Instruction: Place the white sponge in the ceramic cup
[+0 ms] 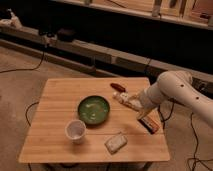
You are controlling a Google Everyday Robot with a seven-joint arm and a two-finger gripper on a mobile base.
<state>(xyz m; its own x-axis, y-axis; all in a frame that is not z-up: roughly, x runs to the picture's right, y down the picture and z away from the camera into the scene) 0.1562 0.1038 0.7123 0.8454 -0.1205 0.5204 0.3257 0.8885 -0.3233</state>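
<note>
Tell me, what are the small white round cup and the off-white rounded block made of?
The small white round cup looks like glazed ceramic: smooth, plain white. The off-white block looks like matte sponge, probably; its face is faintly mottled. The gripper is by the white packet, away from both.
</note>
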